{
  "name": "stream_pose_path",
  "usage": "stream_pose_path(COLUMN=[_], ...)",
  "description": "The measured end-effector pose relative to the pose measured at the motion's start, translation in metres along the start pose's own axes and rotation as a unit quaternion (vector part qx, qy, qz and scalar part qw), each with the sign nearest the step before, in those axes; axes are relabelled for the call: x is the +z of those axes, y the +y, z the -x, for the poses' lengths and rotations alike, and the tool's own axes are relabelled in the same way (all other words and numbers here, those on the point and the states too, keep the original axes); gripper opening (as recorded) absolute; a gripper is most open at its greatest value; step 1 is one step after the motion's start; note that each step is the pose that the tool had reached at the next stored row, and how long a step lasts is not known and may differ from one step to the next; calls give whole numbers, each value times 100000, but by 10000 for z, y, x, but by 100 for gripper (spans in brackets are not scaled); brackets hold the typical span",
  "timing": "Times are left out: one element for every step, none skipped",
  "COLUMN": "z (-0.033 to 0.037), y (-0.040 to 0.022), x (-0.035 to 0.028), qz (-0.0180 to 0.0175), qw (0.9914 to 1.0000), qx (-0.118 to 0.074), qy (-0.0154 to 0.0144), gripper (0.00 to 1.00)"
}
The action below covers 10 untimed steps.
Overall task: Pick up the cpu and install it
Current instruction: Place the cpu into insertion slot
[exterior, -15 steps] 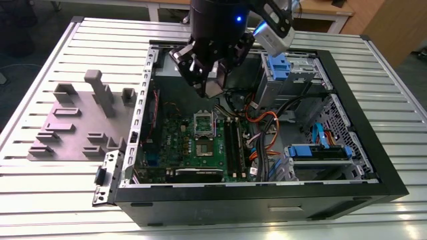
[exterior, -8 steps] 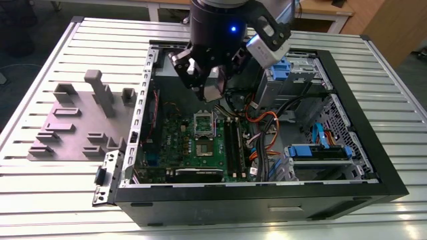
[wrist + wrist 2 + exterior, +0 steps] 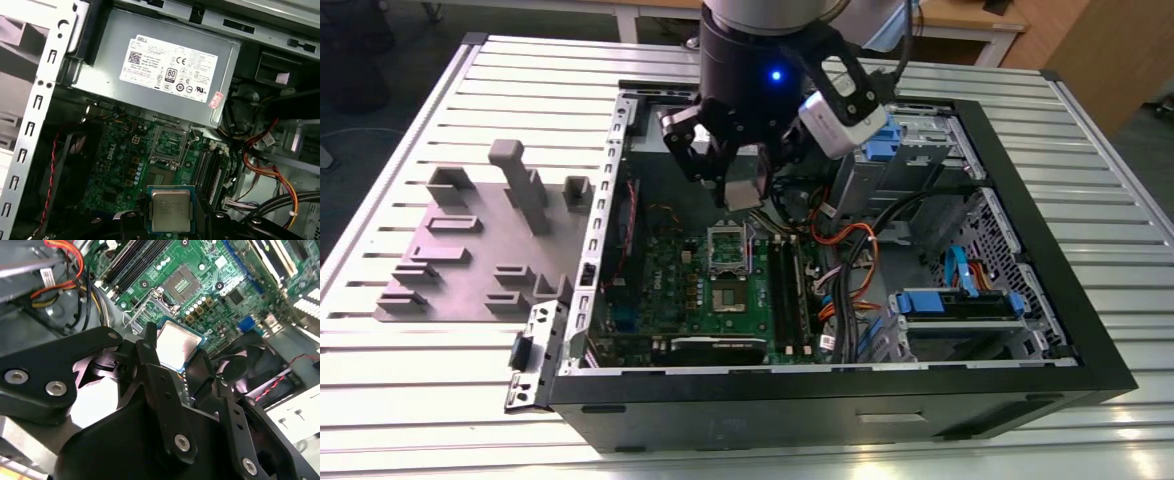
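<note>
On the slatted metal table [image 3: 454,100] the computer case [image 3: 1067,330] lies open on its side, so you reach the green board [image 3: 680,290] from above. Your gripper [image 3: 743,180] is clamped on the cpu [image 3: 746,196] by its edges, holding it flat between the fingers, above the open socket [image 3: 727,245] and apart from it.
</note>
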<state>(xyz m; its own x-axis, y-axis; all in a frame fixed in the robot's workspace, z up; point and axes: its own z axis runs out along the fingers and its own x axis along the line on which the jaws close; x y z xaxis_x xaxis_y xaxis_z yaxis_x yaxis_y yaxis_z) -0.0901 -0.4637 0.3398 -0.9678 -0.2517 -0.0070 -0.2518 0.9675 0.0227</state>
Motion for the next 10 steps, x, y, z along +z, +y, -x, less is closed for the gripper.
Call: stream_pose_path(z=[0, 0, 0, 0, -1, -1, -1, -1, -2, -5], y=[0, -1, -1, -1, -1, -2, -2, -2, -2, -2], x=[13, 26, 38, 50, 62, 73, 83, 93, 106, 120], qz=[-9, -11, -21, -26, -32, -37, -42, -56, -80, -113], qw=[99996, 99984, 99962, 99933, 99896, 99852, 99804, 99757, 99714, 99680], qx=[907, 1797, 2758, 3650, 4551, 5439, 6249, 6960, 7550, 7992], qy=[-20, -45, -63, -85, -104, -124, -139, -145, -152, -156], gripper=[47, 47, 47, 47, 47, 47, 47, 47, 47, 47])
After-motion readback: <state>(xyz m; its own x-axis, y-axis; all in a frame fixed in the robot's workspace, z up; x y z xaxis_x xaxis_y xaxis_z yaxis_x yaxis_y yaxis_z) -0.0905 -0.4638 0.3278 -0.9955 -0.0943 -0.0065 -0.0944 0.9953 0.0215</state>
